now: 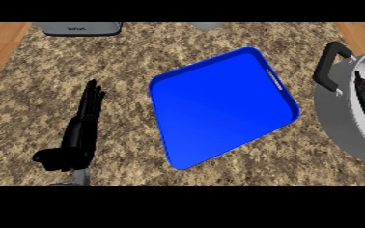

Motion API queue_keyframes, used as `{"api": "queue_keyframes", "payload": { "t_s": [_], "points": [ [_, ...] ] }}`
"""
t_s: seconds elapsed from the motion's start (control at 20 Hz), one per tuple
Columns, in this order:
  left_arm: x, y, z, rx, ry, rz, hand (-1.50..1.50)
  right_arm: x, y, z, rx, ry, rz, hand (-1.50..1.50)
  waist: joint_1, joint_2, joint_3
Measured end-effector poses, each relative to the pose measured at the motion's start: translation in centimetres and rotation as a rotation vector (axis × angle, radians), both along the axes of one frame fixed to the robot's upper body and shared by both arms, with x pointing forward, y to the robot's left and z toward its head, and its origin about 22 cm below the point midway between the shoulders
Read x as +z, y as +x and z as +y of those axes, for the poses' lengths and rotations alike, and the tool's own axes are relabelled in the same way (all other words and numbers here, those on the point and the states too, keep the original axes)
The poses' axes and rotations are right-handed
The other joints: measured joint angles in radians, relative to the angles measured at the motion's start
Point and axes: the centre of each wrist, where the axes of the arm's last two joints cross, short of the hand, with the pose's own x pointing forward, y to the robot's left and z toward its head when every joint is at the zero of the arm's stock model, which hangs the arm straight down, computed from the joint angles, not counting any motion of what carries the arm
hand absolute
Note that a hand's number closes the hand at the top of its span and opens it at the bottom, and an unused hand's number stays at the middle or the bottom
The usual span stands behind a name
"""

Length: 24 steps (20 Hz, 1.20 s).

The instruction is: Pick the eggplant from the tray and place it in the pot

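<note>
The blue tray (221, 111) lies tilted in the middle of the granite counter, and nothing shows on it. No eggplant is visible anywhere. A grey metal pot (341, 121) with a black handle (330, 67) is cut off by the right edge. A dark shape that looks like part of my right hand (359, 88) shows over the pot's opening at the very edge, and what it holds is hidden. My left hand (82, 130) rests open on the counter left of the tray, fingers straight and pointing away.
A grey appliance (78, 28) stands at the back left. Another grey object (206, 25) peeks in at the back centre. Wooden strips (13, 38) border the counter at the far corners.
</note>
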Motion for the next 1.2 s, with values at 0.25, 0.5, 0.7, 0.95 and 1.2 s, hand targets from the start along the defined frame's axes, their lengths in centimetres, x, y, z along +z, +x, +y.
{"api": "queue_keyframes", "payload": {
  "t_s": [0.25, 0.5, 0.7, 0.95, 1.2],
  "points": [
    [0.7, 0.3, 0.3, -0.002, -0.005, 0.004, 0.0, -0.7, -3.9, -1.9, -0.04, -0.015, -0.092, -1.5, 0.002, 0.001, 0.0],
    [-0.2, 0.2, 0.6, -0.005, -0.004, 0.005, 0.0, -1.1, -8.2, -3.7, -0.05, -0.043, -0.134, -1.5, 0.002, 0.002, 0.003],
    [0.3, 0.4, 0.4, -0.004, -0.002, 0.005, 0.0, -1.7, -10.8, -4.4, -0.046, -0.059, -0.141, -1.5, 0.004, 0.004, 0.005],
    [-0.1, 0.5, 0.7, -0.004, -0.001, 0.005, 0.0, -2.1, -13.4, -5.6, -0.069, -0.067, -0.15, -1.5, 0.006, 0.004, 0.005],
    [0.1, 0.1, 0.7, -0.004, -0.007, 0.009, 0.0, -2.4, -16.7, -6.7, -0.136, -0.084, -0.192, -1.5, 0.004, 0.004, 0.006]
  ]
}}
